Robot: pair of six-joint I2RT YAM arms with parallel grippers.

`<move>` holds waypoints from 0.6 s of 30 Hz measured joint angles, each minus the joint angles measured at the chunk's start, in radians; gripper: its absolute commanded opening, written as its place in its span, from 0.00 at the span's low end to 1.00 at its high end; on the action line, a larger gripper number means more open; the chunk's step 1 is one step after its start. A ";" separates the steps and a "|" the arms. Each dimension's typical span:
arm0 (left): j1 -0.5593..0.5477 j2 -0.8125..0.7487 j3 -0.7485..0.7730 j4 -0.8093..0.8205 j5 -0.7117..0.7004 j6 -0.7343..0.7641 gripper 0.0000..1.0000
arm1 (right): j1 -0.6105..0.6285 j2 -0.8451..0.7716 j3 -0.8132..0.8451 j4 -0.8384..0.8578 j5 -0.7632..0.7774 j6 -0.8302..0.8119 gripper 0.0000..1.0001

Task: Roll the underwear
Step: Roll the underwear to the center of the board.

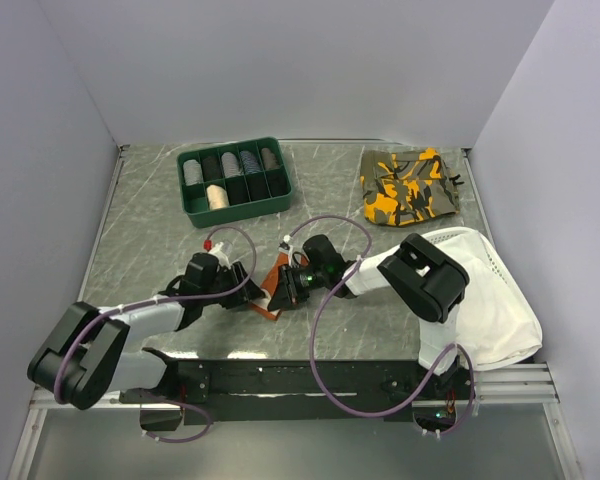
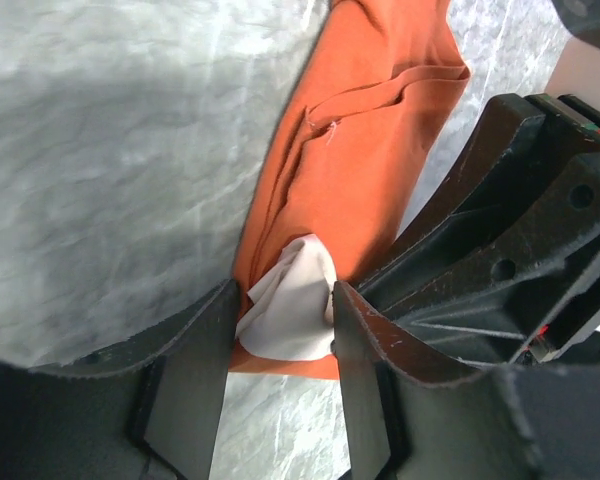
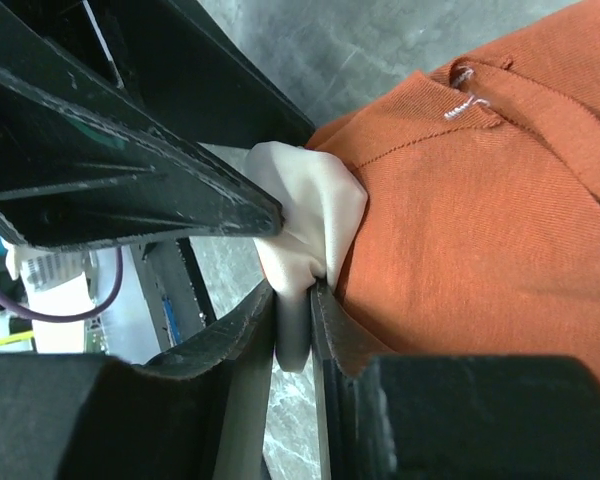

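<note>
Grey marbled tabletop (image 1: 140, 230) carries a large white cloth (image 1: 500, 310) behind the right hand (image 3: 298, 300). The rust-orange underwear (image 1: 270, 293) lies between both hands. The right hand pinches its cream panel tightly. The left hand (image 2: 280, 305) straddles the same fold, closing around it, fingers touching either side.

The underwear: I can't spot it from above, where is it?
The underwear lies mid-table in the top view, between the left hand and the right hand.
</note>
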 measured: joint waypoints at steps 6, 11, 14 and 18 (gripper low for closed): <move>-0.029 0.047 0.035 -0.002 -0.004 0.003 0.46 | 0.000 -0.043 -0.016 -0.034 0.054 -0.002 0.29; -0.033 0.074 0.055 -0.009 -0.004 0.004 0.42 | 0.000 -0.065 -0.019 -0.072 0.091 -0.013 0.33; -0.035 0.101 0.074 -0.011 0.001 0.007 0.40 | 0.001 -0.074 -0.019 -0.086 0.109 -0.014 0.39; -0.042 0.130 0.098 -0.012 0.005 0.012 0.41 | 0.012 -0.107 -0.019 -0.124 0.161 -0.029 0.47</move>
